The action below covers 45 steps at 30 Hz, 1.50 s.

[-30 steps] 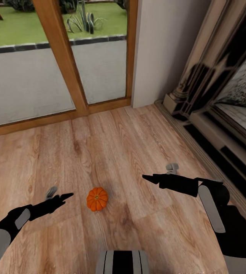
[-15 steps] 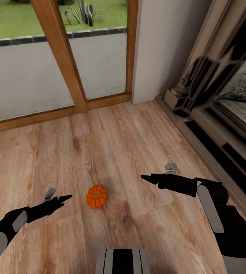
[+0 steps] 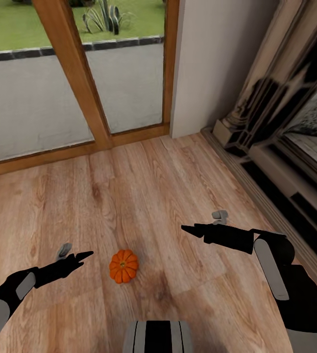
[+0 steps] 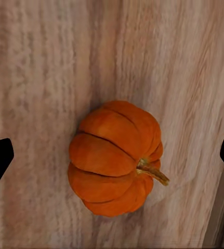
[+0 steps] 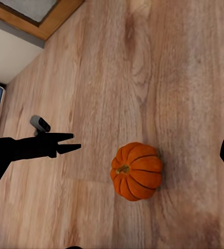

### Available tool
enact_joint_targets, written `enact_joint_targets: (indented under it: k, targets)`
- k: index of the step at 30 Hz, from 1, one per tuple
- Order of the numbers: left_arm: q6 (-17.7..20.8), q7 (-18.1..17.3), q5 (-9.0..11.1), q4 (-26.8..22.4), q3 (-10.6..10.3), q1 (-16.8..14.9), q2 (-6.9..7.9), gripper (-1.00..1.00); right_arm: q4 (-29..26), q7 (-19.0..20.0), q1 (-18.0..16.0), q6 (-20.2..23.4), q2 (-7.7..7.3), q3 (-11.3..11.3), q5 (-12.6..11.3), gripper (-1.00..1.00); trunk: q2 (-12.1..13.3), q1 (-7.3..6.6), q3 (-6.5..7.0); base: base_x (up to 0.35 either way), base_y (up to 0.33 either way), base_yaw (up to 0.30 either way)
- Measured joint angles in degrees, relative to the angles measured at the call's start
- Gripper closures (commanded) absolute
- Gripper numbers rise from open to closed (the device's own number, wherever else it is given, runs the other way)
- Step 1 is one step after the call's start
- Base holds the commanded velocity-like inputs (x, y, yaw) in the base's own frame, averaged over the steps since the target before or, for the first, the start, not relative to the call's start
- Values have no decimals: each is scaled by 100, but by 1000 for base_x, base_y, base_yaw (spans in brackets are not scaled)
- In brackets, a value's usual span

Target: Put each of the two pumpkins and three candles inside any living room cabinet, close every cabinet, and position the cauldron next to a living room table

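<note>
I am looking down at one pumpkin point(image 3: 124, 266) sitting on the wood floor point(image 3: 168, 186), between my left gripper point(image 3: 82, 256) and right gripper point(image 3: 187, 229); both are hovering spread, empty; it seems light, rigid, ribbed; I would be pinching its sides.

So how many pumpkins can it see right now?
1. The pumpkin sits on the wooden floor between the left gripper and right gripper. Others may lie beyond these views.

Head looks down — both wrists closer — all sharing the pumpkin point(image 3: 124, 266).
</note>
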Motion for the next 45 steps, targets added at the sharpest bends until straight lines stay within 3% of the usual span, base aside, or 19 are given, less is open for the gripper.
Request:
enact_joint_targets:
  k: [4, 9, 26, 35, 40, 43, 44, 45]
  targets:
    - [295, -315, 7, -7, 15, 49, 5, -100, 0, 2, 0, 6, -2, -9, -2, -100, 0, 0, 0, 9, 1, 0]
    - [440, -449, -36, -16, -6, 71, -33, -100, 0, 1, -2, 3, 5, -18, 4, -100, -6, 14, -110, 2, 0, 0]
    - [432, -498, -63, -15, -33, 78, -20, -100, 0, -1, 0, -10, 25, -39, 8, -100, -29, 57, -487, 0, 0, 0]
    - [427, -527, -51, -18, -6, 64, 16, -100, 0, 0, -1, -101, 12, -7, 4, -100, -31, 60, -509, 0, 0, 0]
    - [458, -469, -49, -19, -2, 47, 125, -100, 0, 3, 2, -185, 3, -22, 7, -100, -34, 65, -554, 0, 0, 0]
    - [474, -153, -53, -44, -17, -41, -96, -100, 0, -2, 3, -207, 4, -8, 8, -100, -33, 65, -554, 0, 0, 0]
    - [480, 327, -28, -49, -11, -129, -300, -100, 0, -5, 3, -214, 3, 6, 7, -100, -33, 65, -554, 0, 0, 0]
    - [475, 492, -20, -48, -3, -152, -361, -100, 0, -4, 3, -216, 1, 10, 7, -100, -34, 65, -554, 0, 0, 0]
